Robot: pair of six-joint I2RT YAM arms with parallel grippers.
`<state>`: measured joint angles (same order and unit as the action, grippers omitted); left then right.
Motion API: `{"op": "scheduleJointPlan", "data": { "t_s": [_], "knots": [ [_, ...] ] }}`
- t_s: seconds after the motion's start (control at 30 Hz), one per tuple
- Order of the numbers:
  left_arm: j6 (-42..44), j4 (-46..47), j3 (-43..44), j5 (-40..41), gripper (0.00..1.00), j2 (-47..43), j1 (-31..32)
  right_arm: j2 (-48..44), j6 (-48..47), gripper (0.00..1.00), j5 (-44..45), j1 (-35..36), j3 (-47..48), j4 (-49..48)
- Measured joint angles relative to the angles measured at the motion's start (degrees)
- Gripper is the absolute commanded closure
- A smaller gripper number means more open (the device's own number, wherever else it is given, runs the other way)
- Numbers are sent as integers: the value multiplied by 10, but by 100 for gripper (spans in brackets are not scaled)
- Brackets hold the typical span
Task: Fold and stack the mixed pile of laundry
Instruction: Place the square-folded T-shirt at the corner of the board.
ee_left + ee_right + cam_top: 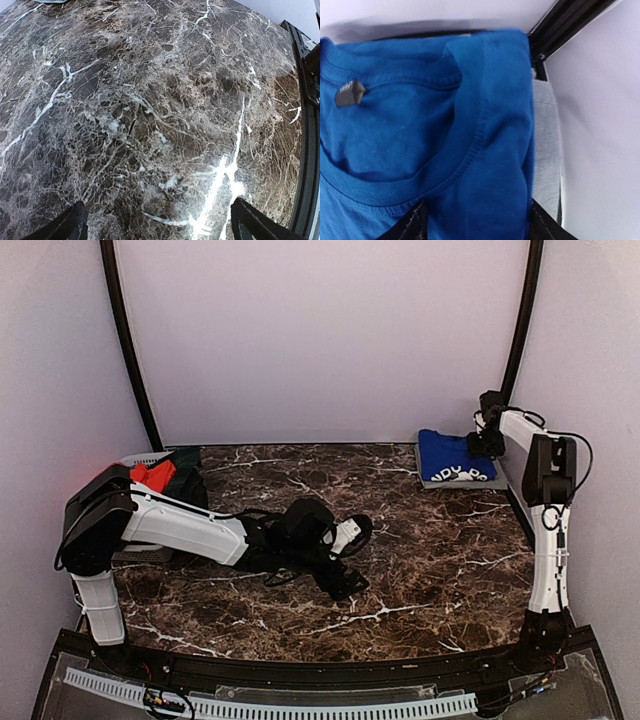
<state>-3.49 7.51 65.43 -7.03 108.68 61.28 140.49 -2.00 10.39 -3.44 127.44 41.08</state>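
Likely handles soft, light and limp: pinch the royal-blue T-shirt at its doubled right edge, between parted right jaws; left jaws spread wide over bench.

Pretty much all royal-blue T-shirt in this one, with the ribbed collar curving across and a little grey tag inside the neck. At the bottom edge the right gripper had its fingers spread, a fold of shirt between them. A grey tray poked out on the right, with a black post above it.
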Motion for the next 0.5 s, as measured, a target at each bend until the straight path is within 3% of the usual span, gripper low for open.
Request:
{"op": "scheduleJointPlan", "data": {
  "t_s": [0.1, 0.3, 0.5],
  "knots": [
    [-7, 0, 0, 2, 1, 0, -1, 0, 2, 26, 19, -1, 9, -5],
    [-17, -4, 0, 8, 1, -1, -10, -10, 9, 24, 46, -11, 13, -5],
    [-39, -8, -6, 14, 1, -21, -28, -72, 25, 16, -13, -23, -13, -6]
  ]
}}
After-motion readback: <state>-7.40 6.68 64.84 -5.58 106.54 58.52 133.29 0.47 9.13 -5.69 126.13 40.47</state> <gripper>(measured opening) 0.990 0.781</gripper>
